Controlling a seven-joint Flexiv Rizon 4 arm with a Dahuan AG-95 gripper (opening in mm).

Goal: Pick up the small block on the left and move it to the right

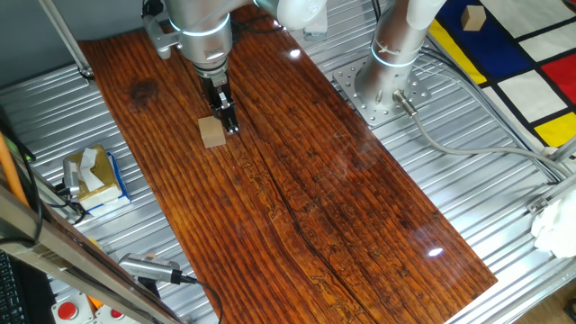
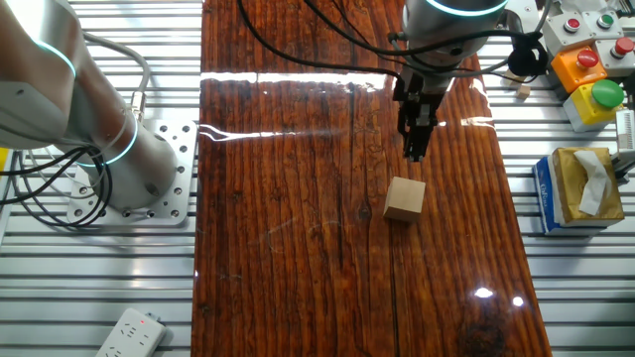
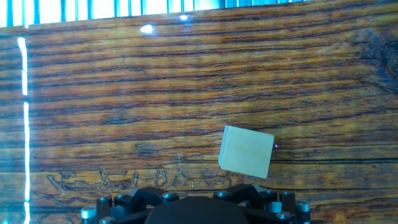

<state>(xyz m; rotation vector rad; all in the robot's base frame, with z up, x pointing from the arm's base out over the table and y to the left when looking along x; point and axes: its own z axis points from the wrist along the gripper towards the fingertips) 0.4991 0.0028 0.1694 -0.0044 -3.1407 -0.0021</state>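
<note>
Here's the small block (image 1: 213, 132), a plain light tan wooden cube with a squarish top and clean faces, lying on the dark striped wooden board (image 1: 297, 180) in the upper left part of one fixed view. The gripper (image 1: 229, 124) hangs right at the block's upper right edge there, fingers spread fully open with nothing between them; whether a tip touches the cube, I cannot tell.

Switch to the other fixed view: the block (image 2: 405, 199) sits right of centre, and the gripper (image 2: 415, 149) is clearly above it in the frame, apart from it. The hand view puts the block (image 3: 246, 151) lower right of centre, turned a little askew to the grain, with only the dark hand body along the bottom edge and no fingertips showing.

Room to move: bare board stretches toward the lower right in one fixed view. A blue-and-yellow tissue box (image 1: 93, 175) sits off the board's left edge, the arm's base (image 1: 387, 81) off its upper right.
</note>
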